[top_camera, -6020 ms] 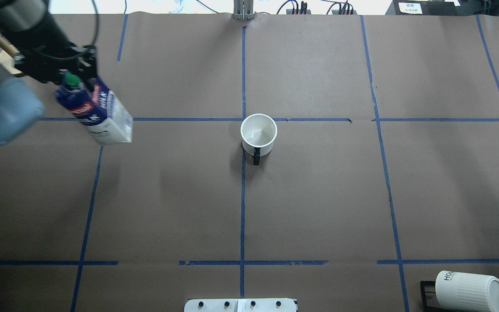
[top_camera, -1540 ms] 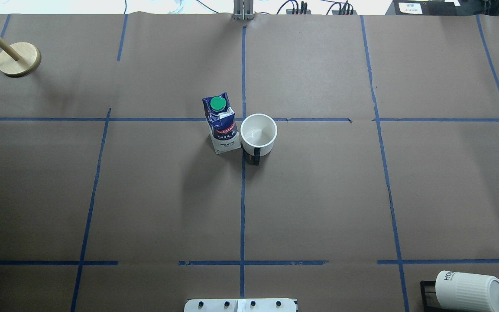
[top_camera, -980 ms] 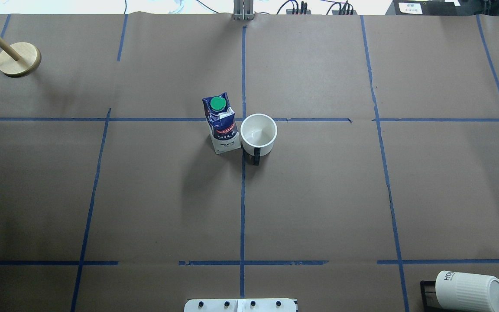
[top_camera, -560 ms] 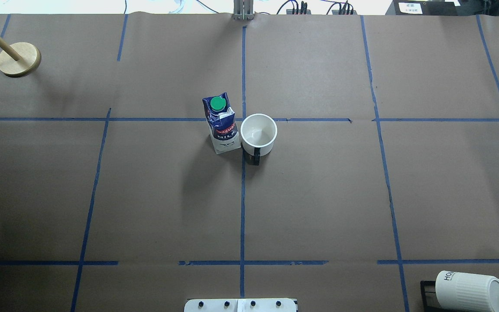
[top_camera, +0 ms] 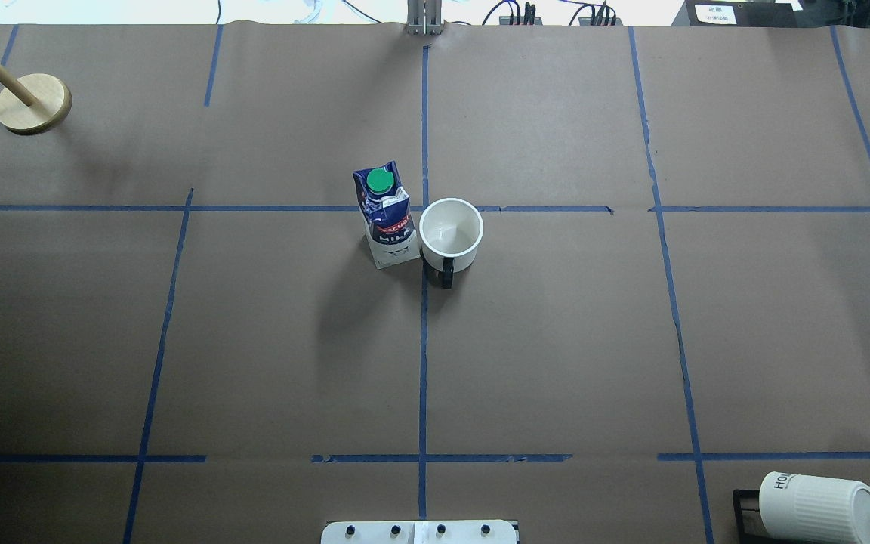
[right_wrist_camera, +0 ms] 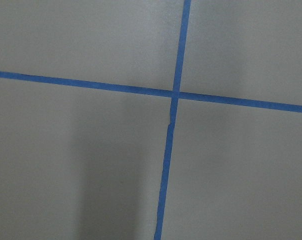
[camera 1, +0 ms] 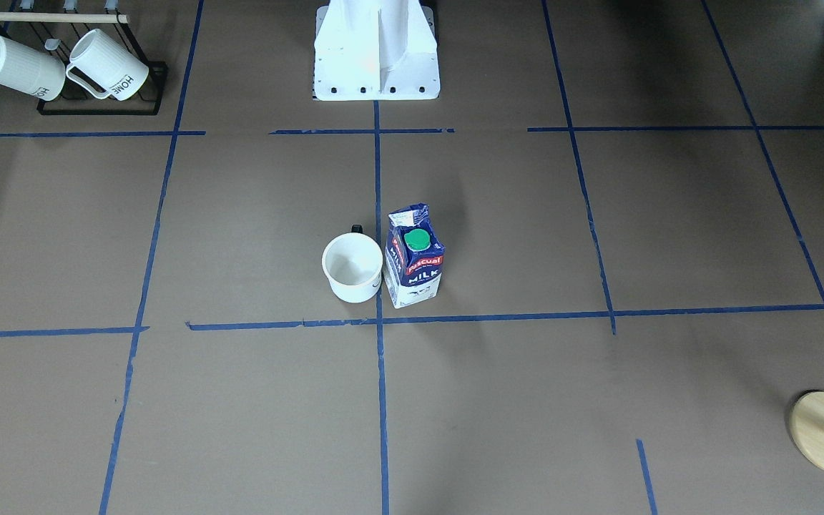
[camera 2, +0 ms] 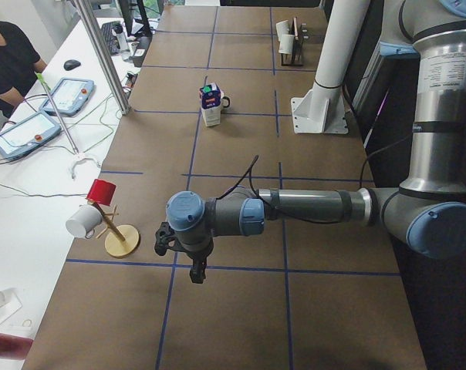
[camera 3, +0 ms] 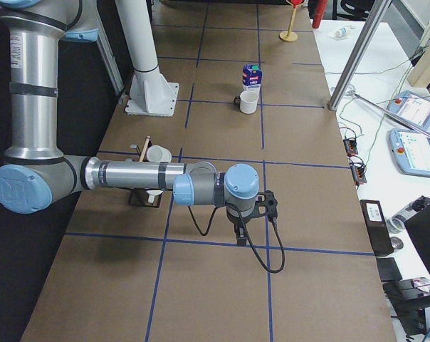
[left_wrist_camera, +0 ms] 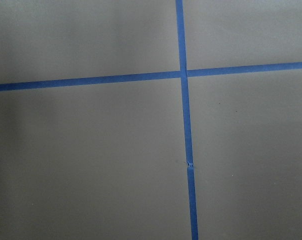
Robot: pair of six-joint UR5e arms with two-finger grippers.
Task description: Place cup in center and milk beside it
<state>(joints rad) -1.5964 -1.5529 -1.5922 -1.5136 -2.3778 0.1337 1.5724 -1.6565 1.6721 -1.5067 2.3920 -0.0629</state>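
Placing looks pretty much done here tbh. The cup (top_camera: 451,230) is set right by the center (camera 1: 379,320), just on the robot's side of the tape crossing. The milk (top_camera: 387,219) is stood just beside it on the robot's left, so close that touching or not can't be told.

The left gripper (camera 2: 196,274) and right gripper (camera 3: 241,239) are hung over the board well apart from both things. They're only caught by the side cameras, so fingers spread or pressed together can't be told.

No further move seems called for, beyond the arms being kept clear.

The cup is sat upright, mouth up, handle (top_camera: 446,276) pointed toward the robot. The milk's long axis is kept vertical, green cap (top_camera: 381,180) on top.
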